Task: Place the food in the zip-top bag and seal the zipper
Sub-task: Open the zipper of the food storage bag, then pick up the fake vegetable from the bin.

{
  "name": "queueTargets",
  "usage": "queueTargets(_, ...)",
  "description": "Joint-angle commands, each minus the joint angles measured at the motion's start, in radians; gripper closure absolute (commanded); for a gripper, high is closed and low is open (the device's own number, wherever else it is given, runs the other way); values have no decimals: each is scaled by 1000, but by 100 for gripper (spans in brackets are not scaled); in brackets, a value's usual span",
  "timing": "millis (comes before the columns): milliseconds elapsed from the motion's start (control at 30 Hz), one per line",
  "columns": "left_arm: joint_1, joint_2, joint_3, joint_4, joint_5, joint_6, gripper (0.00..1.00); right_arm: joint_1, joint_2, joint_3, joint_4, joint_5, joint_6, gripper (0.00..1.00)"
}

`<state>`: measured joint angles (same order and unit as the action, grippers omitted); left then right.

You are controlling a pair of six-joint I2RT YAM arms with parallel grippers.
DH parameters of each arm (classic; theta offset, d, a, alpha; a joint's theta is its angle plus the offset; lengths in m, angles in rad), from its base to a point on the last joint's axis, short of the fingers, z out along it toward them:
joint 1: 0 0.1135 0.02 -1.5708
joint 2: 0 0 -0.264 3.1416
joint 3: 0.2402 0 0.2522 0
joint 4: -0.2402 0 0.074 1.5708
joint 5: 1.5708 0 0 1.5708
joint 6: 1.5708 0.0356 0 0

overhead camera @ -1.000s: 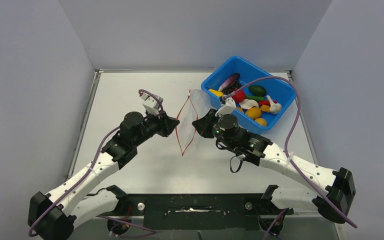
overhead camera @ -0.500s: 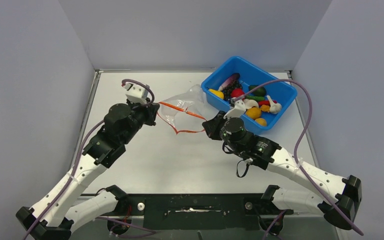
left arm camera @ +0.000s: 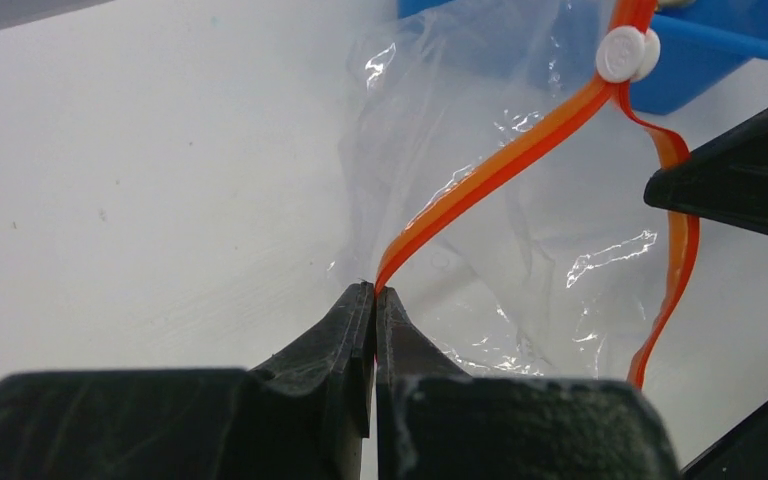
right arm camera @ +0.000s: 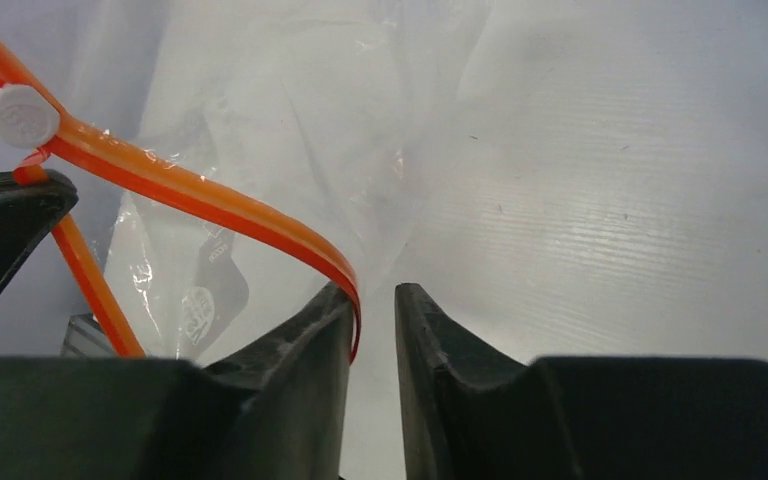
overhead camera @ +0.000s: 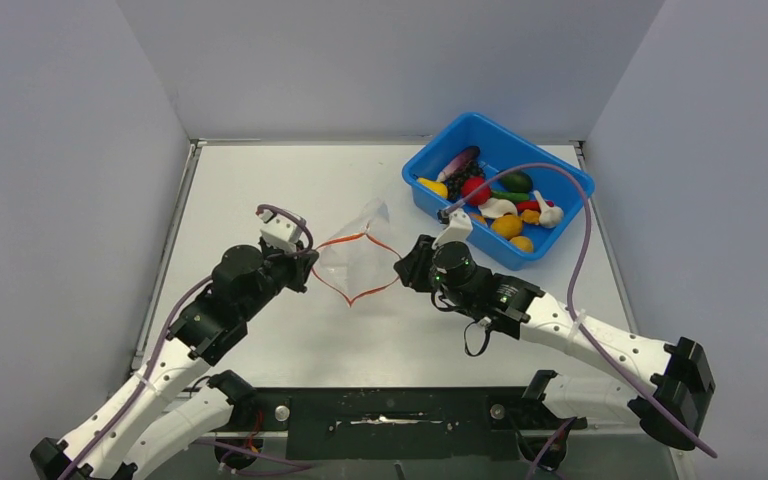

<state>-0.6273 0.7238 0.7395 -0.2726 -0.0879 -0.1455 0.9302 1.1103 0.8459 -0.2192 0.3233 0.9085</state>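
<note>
Bag prep only, nothing loaded yet. zip-top bag (overhead camera: 352,258) sits mid-worktop (overhead camera: 260,190) between the arms, mouth pulled into an open diamond. Left pincer (left arm camera: 374,292) is clamped tight on the zipper (left arm camera: 500,165). Right pincer (right arm camera: 372,300) shows a narrow gap, with the strip lying against one finger and not visibly pinched. All food (overhead camera: 505,225) sits in the blue tub (overhead camera: 535,150). Left: load food, seal.
</note>
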Motion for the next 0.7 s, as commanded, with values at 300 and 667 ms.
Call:
queueTargets(300,7,17,-39,92,125,18,100,-85,-40,240,-171,58,-284,39)
queueTargets(667,9,14,-63,112,216,20,100,-499,50,387,-275,-1,-520,29)
